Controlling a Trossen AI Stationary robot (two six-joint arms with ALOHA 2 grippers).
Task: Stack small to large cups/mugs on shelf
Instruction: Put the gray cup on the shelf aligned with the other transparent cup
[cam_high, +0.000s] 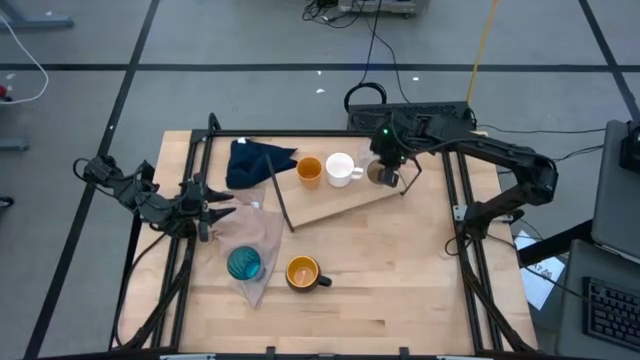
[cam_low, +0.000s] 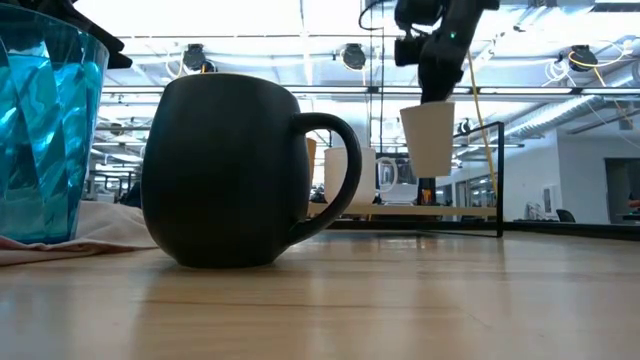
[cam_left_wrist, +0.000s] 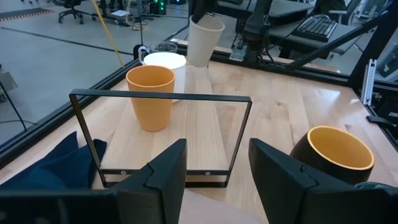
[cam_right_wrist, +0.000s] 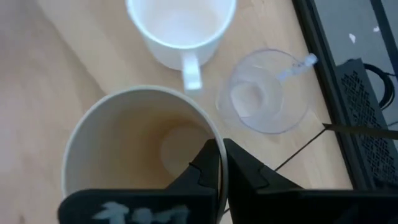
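Note:
The light-wood shelf (cam_high: 335, 203) lies slanted on the table with black rod frames at its ends. On it stand a small orange cup (cam_high: 309, 170) and a white handled mug (cam_high: 340, 168). A clear cup (cam_right_wrist: 264, 99) stands beside the mug. My right gripper (cam_right_wrist: 221, 155) is shut on the grey-beige cup (cam_low: 430, 135) above the shelf's right end. My left gripper (cam_left_wrist: 217, 168) is open and empty at the table's left, facing the shelf's near frame (cam_left_wrist: 161, 96). The dark mug with orange inside (cam_high: 302, 272) and the teal tumbler (cam_high: 244, 264) stand nearer the front. My right gripper pinches the grey-beige cup's wall at its rim (cam_right_wrist: 208, 138), one finger inside the cup and one outside. The fingers come from above, pointing down. The cup hangs mouth up, slightly tilted, lifted clear of the shelf (cam_low: 440, 210).
A dark blue cloth (cam_high: 255, 160) lies at the shelf's left end. A pinkish-beige cloth (cam_high: 255, 235) lies under the teal tumbler. Black frame rails run along the table's left and right sides. Bare tabletop (cam_high: 400, 270) shows at the front right.

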